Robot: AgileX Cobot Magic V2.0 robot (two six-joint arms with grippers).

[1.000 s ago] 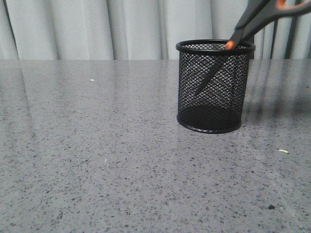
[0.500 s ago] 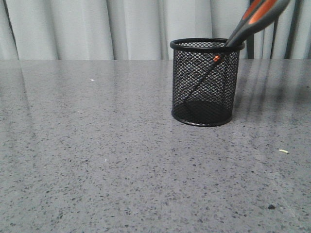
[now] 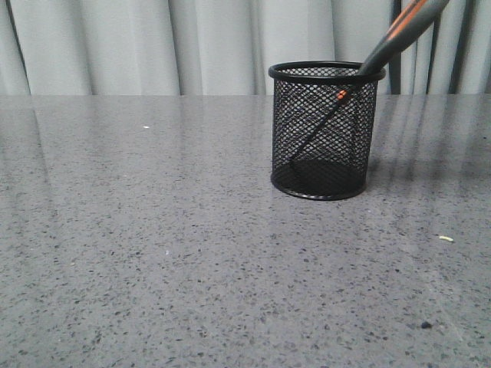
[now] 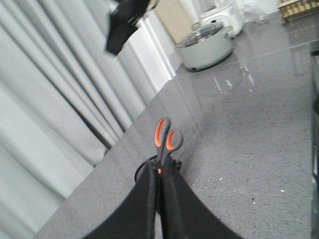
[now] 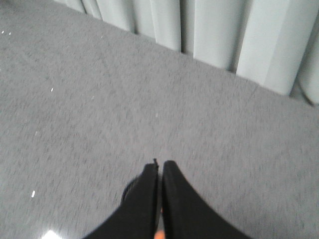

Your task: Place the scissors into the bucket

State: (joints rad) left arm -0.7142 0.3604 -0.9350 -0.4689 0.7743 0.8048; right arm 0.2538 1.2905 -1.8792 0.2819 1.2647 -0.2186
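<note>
The black wire-mesh bucket (image 3: 323,138) stands upright on the grey table, right of centre. The scissors (image 3: 399,34) rest in it, blades down inside the mesh. The orange pivot sits just below the rim, and the grey-and-orange handles lean out over the rim to the upper right. No gripper shows in the front view. In the left wrist view my left gripper (image 4: 160,173) is shut and empty, and the scissors' handles (image 4: 167,139) and the bucket's rim (image 4: 142,172) show beyond its tips. My right gripper (image 5: 160,163) is shut and empty above the table, the view blurred.
A pale green pot with a glass lid (image 4: 207,45) and a white appliance (image 4: 219,10) stand far off on the table. A dark arm part (image 4: 124,25) hangs high in front of the curtains. A small pale crumb (image 3: 446,238) lies right of the bucket.
The scissors have dropped deeper into the bucket and now lean on its rim. The bucket shifted a little to the left a second ago and has stayed still since.
</note>
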